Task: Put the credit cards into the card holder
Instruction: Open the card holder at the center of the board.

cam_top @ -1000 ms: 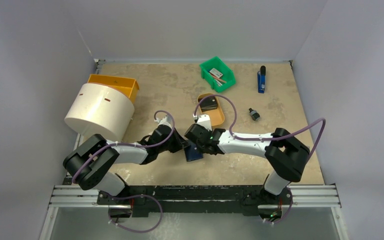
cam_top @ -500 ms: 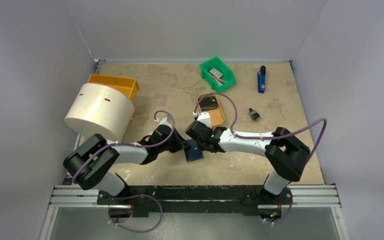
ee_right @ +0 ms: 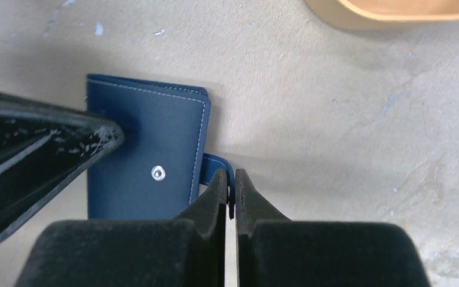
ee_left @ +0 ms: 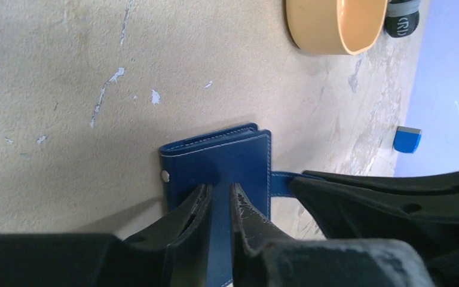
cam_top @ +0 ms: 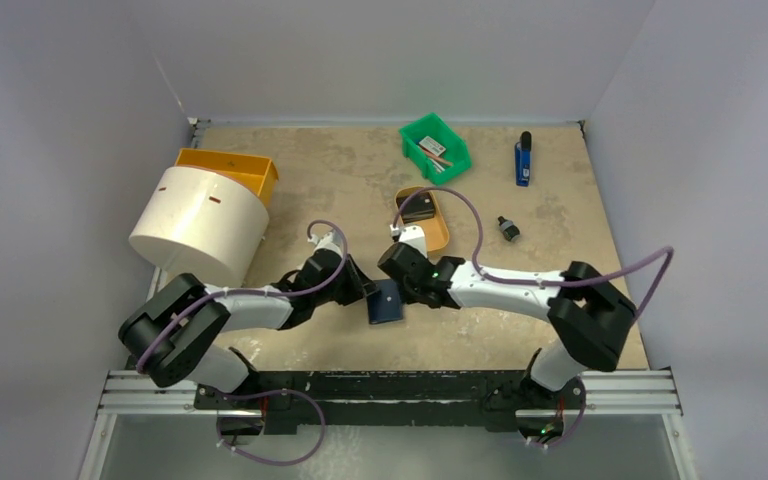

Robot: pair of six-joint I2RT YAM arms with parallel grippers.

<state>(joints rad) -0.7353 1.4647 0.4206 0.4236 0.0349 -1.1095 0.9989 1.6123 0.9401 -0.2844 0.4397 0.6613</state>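
Top view
- Card holder: the navy card holder (cam_top: 387, 302) lies folded on the table, at 6 o'clock from the tan oval tray (cam_top: 441, 236).
- Arms: the left gripper (cam_top: 363, 292) meets it at its 9 o'clock and the right gripper (cam_top: 405, 290) at its 3 o'clock.
- Cards: we cannot pick out credit cards. The green bin (cam_top: 435, 147) at 12 o'clock holds small flat items, too small to name.

Left wrist view
- Left claw: the jaws are nearly together, with a strip of blue cover between the fingers (ee_left: 194, 206). We read that as the fingers resting on the holder's top face.

Right wrist view
- Right claw: it is closed tight on the snap tab (ee_right: 215, 162), which pokes out at the holder's 3 o'clock.
- Snap: the stud (ee_right: 158, 173) sits bare, so we take the tab as unfastened.

Judgement
- Step: opening the holder; no card is loaded yet.
- Next: we expect the right claw to draw the tab up and toward 3 o'clock while the left pins the other leaf. The tab is thin and could slip.
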